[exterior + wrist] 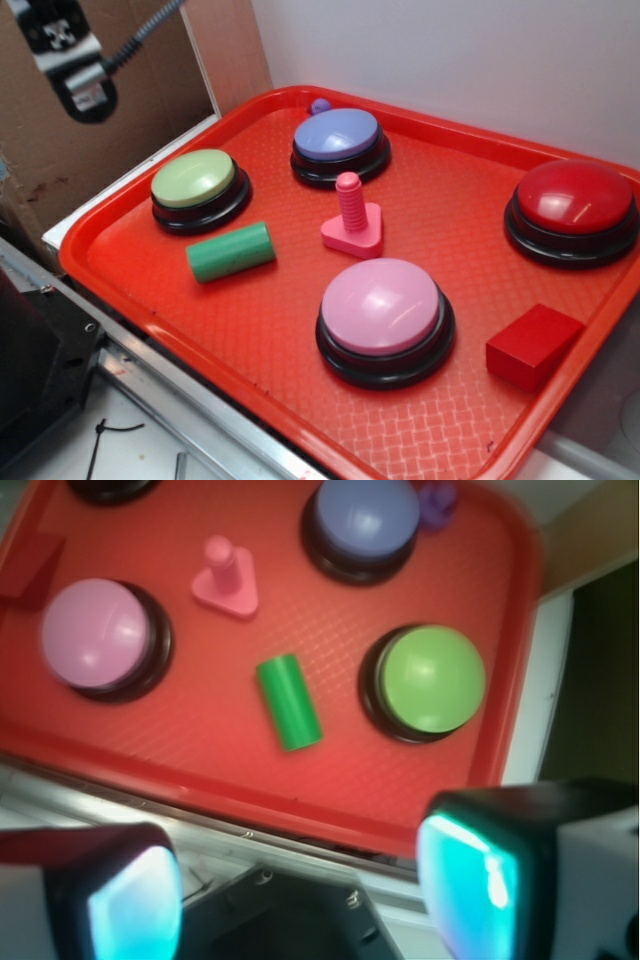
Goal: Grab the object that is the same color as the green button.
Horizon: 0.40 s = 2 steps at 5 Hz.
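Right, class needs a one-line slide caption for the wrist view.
Open tool above red tray; green cylinder lies beside green button.

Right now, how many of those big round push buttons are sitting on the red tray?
4. The green button is at the back left, the purple one at the back middle, the red one at the right, the pink one at the front. None seem hidden.

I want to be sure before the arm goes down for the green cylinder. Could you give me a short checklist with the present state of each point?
1. Green cylinder lying free on the tray: ok.
2. Apart from the green button: ok.
3. Apart from the pink peg: ok.
4. Tool open, holding nothing: ok.
5. Tool above the cylinder: not ok, it is off the tray's edge.
6. Fingers aligned across the cylinder: cannot tell.
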{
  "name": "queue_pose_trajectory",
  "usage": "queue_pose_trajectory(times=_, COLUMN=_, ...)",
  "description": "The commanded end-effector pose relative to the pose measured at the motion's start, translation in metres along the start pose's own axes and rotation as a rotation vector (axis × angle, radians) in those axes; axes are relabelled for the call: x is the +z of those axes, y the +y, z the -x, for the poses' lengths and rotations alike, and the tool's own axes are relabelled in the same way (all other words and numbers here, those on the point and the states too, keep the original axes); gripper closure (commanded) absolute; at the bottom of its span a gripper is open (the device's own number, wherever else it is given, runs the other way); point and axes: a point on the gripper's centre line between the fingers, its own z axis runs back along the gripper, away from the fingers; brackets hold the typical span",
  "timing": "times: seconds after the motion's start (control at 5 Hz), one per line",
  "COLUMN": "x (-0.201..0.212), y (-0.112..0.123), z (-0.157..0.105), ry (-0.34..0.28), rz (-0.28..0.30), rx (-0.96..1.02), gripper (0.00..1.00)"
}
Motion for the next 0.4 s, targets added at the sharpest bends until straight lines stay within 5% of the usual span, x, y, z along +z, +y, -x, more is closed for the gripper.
queue_pose_trajectory(times=0.0, x=-0.044, y=0.038, z=-0.036, ry=0.055, rz=-0.014, rx=0.023, gripper=0.0)
queue_pose_trajectory(times=0.2, x=-0.074, y=0.014, z=-0.051, ry=0.094, rz=0.005, rx=-0.063, gripper=0.0)
